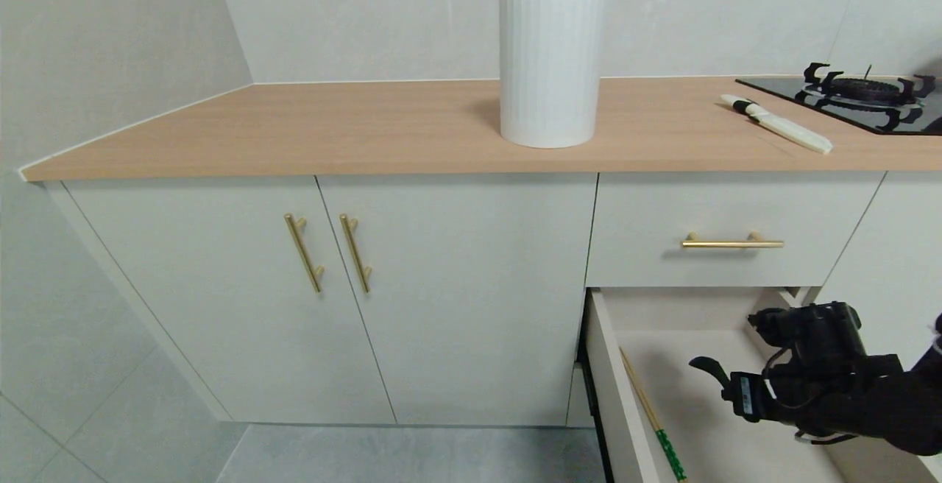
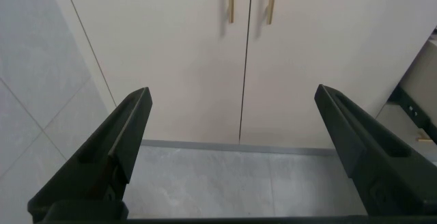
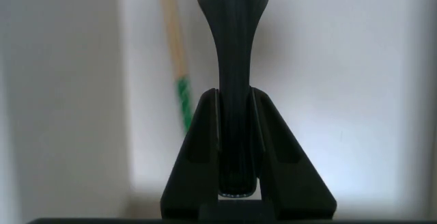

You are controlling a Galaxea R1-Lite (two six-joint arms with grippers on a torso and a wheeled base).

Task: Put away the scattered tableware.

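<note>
Black utensil (image 3: 232, 46), slim with a rounded end, is pinched in the right pincer (image 3: 233, 108) over the open drawer (image 1: 609, 365), where green-tipped wooden chopsticks (image 1: 651, 417) lie by its left wall. The left pincer (image 2: 232, 98) is spread wide, facing the cabinet doors (image 2: 171, 60). A white rolled bundle and a ribbed canister (image 1: 550, 67) sit on the table (image 1: 331, 129).

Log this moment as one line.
right gripper: shut on black utensil, over open drawer | chopsticks: in drawer | white rolled bundle: on counter | left gripper: open, facing cabinet doors
</note>
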